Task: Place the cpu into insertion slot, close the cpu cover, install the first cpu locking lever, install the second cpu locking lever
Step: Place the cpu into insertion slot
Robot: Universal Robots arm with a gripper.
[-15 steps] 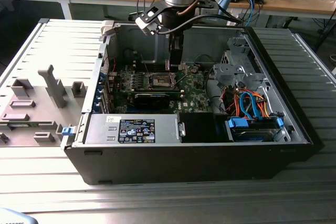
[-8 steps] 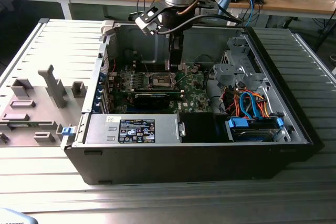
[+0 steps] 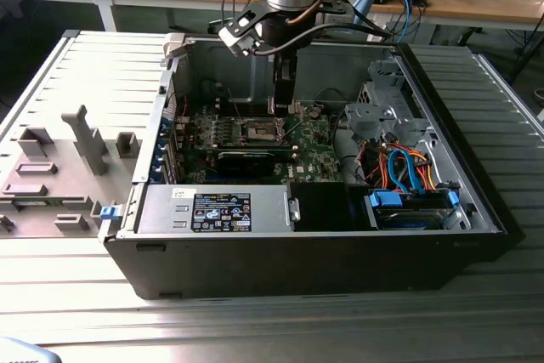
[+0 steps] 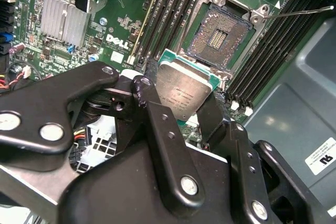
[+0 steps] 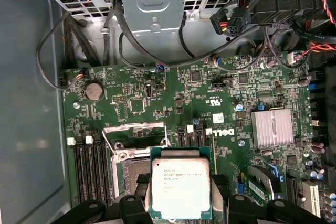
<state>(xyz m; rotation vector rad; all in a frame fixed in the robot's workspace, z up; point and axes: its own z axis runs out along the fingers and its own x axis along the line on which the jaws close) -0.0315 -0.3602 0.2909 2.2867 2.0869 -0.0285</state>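
Tool (image 4: pixel 178 103) clenched on the cpu (image 4: pixel 184 90), gripping the chip by its edges above the green motherboard (image 4: pixel 121 30) inside an open computer case (image 3: pixel 340 261). The insertion slot (image 4: pixel 220 32) lies uncovered just beside the chip.

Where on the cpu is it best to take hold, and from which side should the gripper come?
Take two opposite thin edges, coming in from a third edge, as the gripper holds it now. The cpu is a thin flat square, so an edge grip probably leaves both faces free for the insertion slot.
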